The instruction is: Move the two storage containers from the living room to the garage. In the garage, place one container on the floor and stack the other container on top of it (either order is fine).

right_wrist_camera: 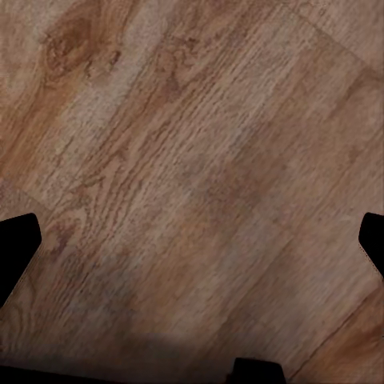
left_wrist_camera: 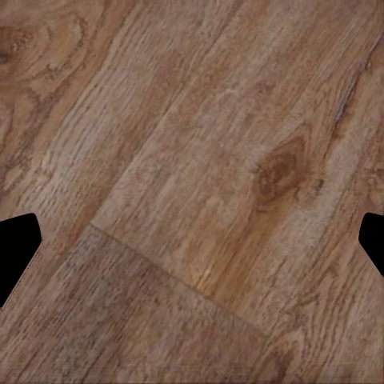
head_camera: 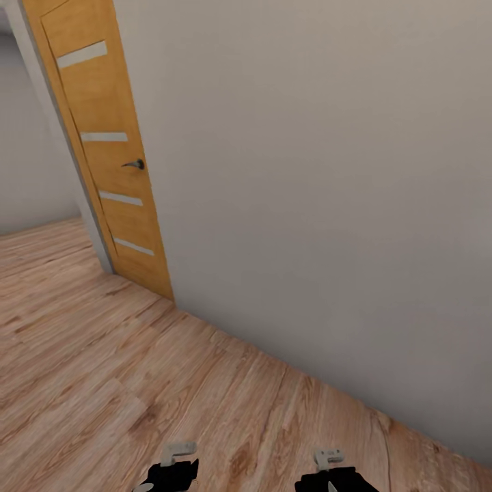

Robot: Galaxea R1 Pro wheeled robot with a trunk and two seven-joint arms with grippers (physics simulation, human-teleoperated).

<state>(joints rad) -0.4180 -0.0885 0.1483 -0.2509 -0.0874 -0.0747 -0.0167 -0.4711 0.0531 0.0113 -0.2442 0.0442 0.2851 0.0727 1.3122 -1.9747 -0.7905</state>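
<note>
From your head camera you look down at a light wood plank floor (head_camera: 123,383) that meets a plain pale grey wall (head_camera: 307,191) running diagonally from the middle left towards the lower right corner. At the upper left an orange-brown wooden door (head_camera: 109,150) stands against that wall; it has four narrow pale strips set across it and a small dark lever handle (head_camera: 134,164) on its right edge. To the left of the door the planks continue into an opening backed by another pale wall (head_camera: 31,157).

At the bottom edge of this view you see the tops of your two arms, well apart from each other. Your left gripper (head_camera: 171,471) shows as a black body with a pale grey bracket on top, and your right gripper (head_camera: 333,473) looks the same, near the foot of the wall.

Your left wrist camera looks straight onto the wood planks, with a dark knot (left_wrist_camera: 280,170) in the grain; the black fingertips (left_wrist_camera: 16,252) sit at opposite edges, so this claw is spread wide with nothing between them. Your right wrist camera shows the same planks, its black fingertips (right_wrist_camera: 16,252) also far apart, spread and holding nothing.

You are over wood plank flooring, not the garage concrete
</note>
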